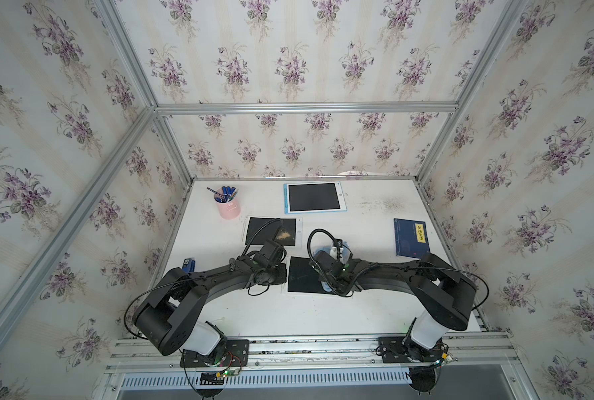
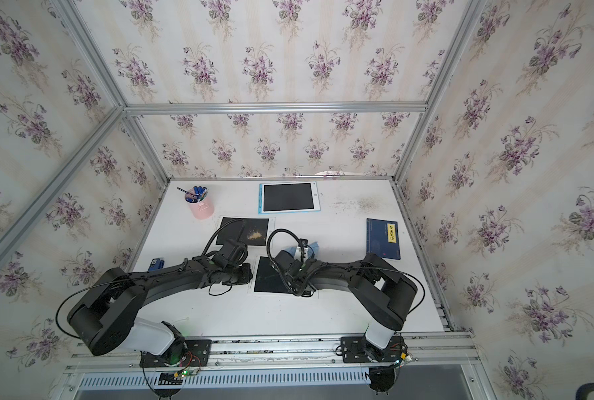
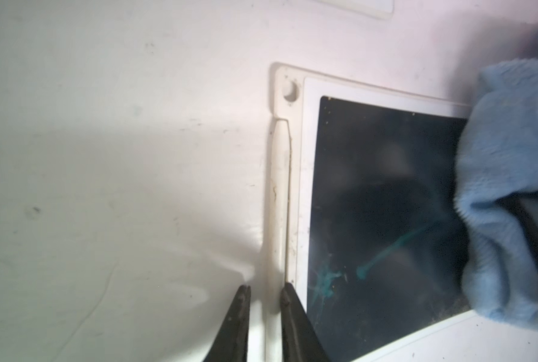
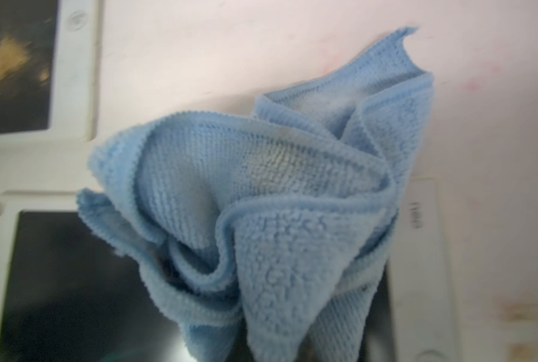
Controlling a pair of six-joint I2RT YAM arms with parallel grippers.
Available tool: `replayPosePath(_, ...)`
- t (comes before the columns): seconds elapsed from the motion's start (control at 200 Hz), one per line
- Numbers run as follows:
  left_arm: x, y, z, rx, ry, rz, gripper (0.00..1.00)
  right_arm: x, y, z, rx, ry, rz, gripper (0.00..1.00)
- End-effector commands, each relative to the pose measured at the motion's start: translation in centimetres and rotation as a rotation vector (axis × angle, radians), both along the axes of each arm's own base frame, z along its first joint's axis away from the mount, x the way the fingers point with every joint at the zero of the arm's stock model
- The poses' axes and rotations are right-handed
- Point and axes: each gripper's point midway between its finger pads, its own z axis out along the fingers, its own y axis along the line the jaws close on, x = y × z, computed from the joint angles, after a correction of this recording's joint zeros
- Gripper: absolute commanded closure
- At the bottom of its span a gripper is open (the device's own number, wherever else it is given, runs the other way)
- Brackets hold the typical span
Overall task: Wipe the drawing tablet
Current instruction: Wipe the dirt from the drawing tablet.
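The drawing tablet (image 1: 300, 275) (image 2: 268, 275) lies near the table's front middle, white-framed with a black screen. In the left wrist view its screen (image 3: 387, 203) carries teal smears. My left gripper (image 3: 264, 290) (image 1: 276, 273) is at the tablet's left rim, its two black fingers closed narrowly on the rim strip with the stylus slot. My right gripper (image 1: 333, 268) hangs over the tablet's right part, shut on a crumpled blue cloth (image 4: 261, 203) (image 3: 506, 188) that hides its fingers. The cloth rests on the screen's far right area (image 4: 73, 282).
A second white-framed tablet (image 1: 271, 231) with tan powder (image 1: 285, 235) lies just behind the left gripper. A blue-framed tablet (image 1: 314, 197) lies at the back, a pink pen cup (image 1: 228, 207) back left, a blue book (image 1: 411, 238) at right, a small blue object (image 1: 188, 265) at left.
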Motion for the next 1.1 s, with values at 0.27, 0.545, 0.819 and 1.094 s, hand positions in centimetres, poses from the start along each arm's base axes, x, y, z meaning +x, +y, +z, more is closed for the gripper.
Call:
replayPosePath(0.27, -5.1, 4.7, -1.4, 0.169, 0.167, 0.029, 0.78, -2.5, -16.2, 2.2, -0.265, 0.148, -0.414, 1.00)
replayPosePath(0.545, -4.2, 4.7, 1.7, 0.148, 0.092, 0.040, 0.77, 1.9, -12.5, 7.6, -0.295, -0.007, -0.218, 1.00)
replayPosePath(0.819, -2.7, 3.2, 3.2, 0.091, 0.044, 0.026, 0.72, 1.2, -0.8, 7.1, -0.274, -0.013, 0.179, 1.00)
replayPosePath(1.094, -2.3, 2.6, 1.6, 0.092, 0.067, 0.011, 0.73, -3.8, 5.7, 5.0, -0.057, 0.074, 0.373, 1.00)
